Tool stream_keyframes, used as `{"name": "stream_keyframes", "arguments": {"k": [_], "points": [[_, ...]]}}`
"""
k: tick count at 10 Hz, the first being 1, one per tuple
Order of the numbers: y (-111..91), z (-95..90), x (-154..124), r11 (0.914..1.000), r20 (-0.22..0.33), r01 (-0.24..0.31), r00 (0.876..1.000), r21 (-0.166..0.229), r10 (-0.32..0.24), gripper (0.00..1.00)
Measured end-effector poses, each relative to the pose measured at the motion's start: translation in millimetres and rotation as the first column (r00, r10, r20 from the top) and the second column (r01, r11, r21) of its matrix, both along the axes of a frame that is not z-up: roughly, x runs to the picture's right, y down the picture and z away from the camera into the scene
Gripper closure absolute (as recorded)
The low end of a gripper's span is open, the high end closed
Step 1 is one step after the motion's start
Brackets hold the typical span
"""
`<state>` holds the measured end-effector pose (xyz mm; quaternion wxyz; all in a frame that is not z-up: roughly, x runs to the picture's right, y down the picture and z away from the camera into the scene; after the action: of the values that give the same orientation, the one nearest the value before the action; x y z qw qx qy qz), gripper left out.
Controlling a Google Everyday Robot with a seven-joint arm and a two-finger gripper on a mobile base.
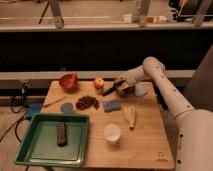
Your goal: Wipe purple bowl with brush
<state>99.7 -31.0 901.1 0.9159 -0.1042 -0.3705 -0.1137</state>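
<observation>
Purple bowl (127,91) is sitting at the far right of the wooden table (145,145), largely covered by the gripper. Only a dark rim is showing below the gripper.

Gripper (120,84) is hovering over the bowl's left side, pinching the brush (110,90) by its right end. The brush is lying tilted, with its dark free end pointing left and near, out past the bowl's rim toward the apple. Cannot tell whether the brush is touching the bowl. The white arm (162,87) is reaching in from the right.

Around the bowl:
- Apple (99,82) is standing just left of the brush tip.
- Pale blue cloth-like piece (140,91) is lying just right of the bowl.
- Blue sponge (112,105) is lying near of the bowl, apart from it.
- Pile of dark brown bits (87,102) is sitting left of the sponge.
- Pale yellow ribbed item (130,116) is lying near of the sponge, to its right.
- White cup (113,132) is standing upright toward the near edge.

Further left:
- Orange-red bowl (68,81) is sitting at the far left corner.
- Pale wooden stick (55,101) is lying beside a grey-blue disc (67,107).
- Green tray (30,150) is filling the near left, holding a dark rectangular bar (61,134).

Writing: a small dark mark (160,160) is showing on the table's near right corner; cannot read it.
</observation>
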Motion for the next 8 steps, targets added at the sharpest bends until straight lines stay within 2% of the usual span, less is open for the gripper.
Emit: {"name": "stream_keyframes", "arguments": {"k": [4, 6, 8], "points": [[-27.3, 38.9, 1.8, 0.9993, -0.045, -0.007, 0.999, 0.037, 0.008, 1.0], [-35.9, 45.0, -5.8, 0.9984, -0.038, -0.013, 0.999, 0.055, 0.015, 1.0], [-39.4, 44.2, -22.5, 0.9976, -0.002, -0.02, 1.0, 0.067, 0.02, 1.0]]}}
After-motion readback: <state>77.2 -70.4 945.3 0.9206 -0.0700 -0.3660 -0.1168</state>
